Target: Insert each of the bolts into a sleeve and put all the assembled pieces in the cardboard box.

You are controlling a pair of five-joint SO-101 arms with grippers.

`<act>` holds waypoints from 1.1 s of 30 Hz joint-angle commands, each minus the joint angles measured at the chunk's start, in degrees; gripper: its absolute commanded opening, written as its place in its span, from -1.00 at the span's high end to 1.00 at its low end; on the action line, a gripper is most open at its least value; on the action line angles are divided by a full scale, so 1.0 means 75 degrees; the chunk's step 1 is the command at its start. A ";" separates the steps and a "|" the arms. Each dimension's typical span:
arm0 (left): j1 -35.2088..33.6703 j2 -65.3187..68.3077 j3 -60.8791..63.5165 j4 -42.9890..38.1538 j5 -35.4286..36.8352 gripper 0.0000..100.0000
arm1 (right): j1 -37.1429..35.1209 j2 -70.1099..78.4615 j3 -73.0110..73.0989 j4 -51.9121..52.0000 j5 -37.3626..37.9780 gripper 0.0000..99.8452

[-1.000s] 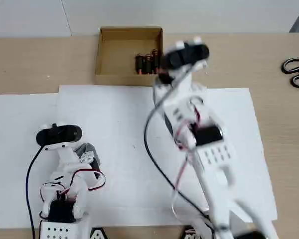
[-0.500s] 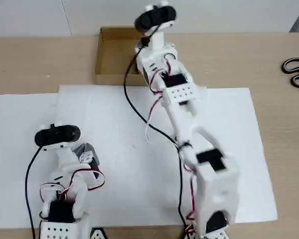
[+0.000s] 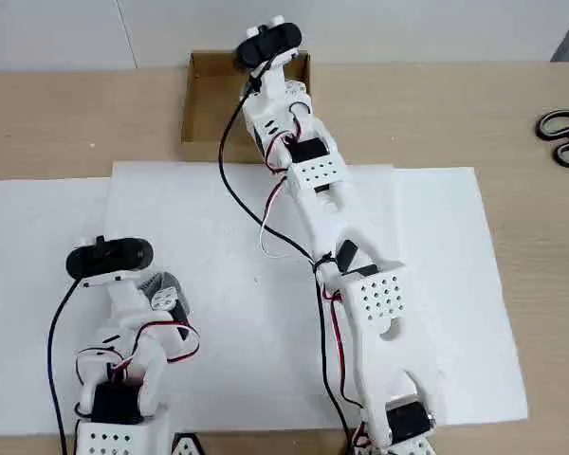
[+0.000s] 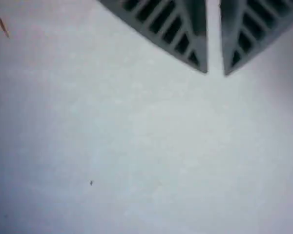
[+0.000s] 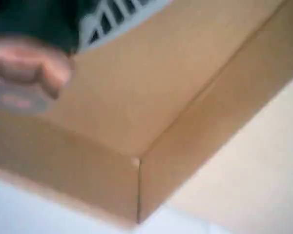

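My right arm stretches across the white sheet to the cardboard box [image 3: 197,114], its wrist hanging over the box's inside. In the right wrist view the box's floor and corner [image 5: 136,161] lie below my right gripper [image 5: 75,41]. It is shut on an assembled piece [image 5: 24,78], a coppery bolt in a dark sleeve, beside a grey finger [image 5: 119,14]. My left gripper [image 3: 166,294] rests low over the sheet at the near left. Its grey fingers [image 4: 176,34] are shut with nothing between them [image 4: 214,53].
A white sheet [image 3: 218,246] covers the middle of the wooden table. Black scissors [image 3: 564,137] lie at the far right edge. The right arm's black cable [image 3: 232,161] loops over the sheet beside the box.
The right arm has stretched out and swung left, carrying its gripper from the box's right edge to over its inside. It now hides the pieces in the box. The left arm has kept still.
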 commanded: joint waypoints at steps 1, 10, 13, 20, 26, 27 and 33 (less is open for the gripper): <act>-0.0012 -0.0059 -0.0018 -0.0164 0.0023 0.99 | -0.0100 -0.0182 -0.0621 0.0334 0.0117 0.97; -0.0012 -0.0059 -0.0018 -0.0164 0.0023 0.99 | -0.0158 -0.0217 -0.0645 0.0897 0.0105 0.59; -0.0012 -0.0059 -0.0018 -0.0164 0.0023 0.99 | -0.0147 -0.0322 -0.0645 0.0967 0.0082 0.59; -0.0012 -0.0059 -0.0018 -0.0164 0.0023 0.99 | -0.0123 -0.1377 -0.0645 0.2397 -0.0469 0.59; -0.0012 -0.0059 -0.0018 -0.0164 0.0023 0.99 | -0.0123 -0.1705 -0.0645 0.3429 -0.0539 0.59; -0.0012 -0.0059 -0.0018 -0.0164 0.0023 0.99 | -0.0147 -0.1717 -0.0645 0.3569 -0.0539 0.59; -0.0012 -0.0059 -0.0018 -0.0164 0.0023 0.99 | -0.0264 -0.2069 -0.0645 0.5105 -0.0563 0.59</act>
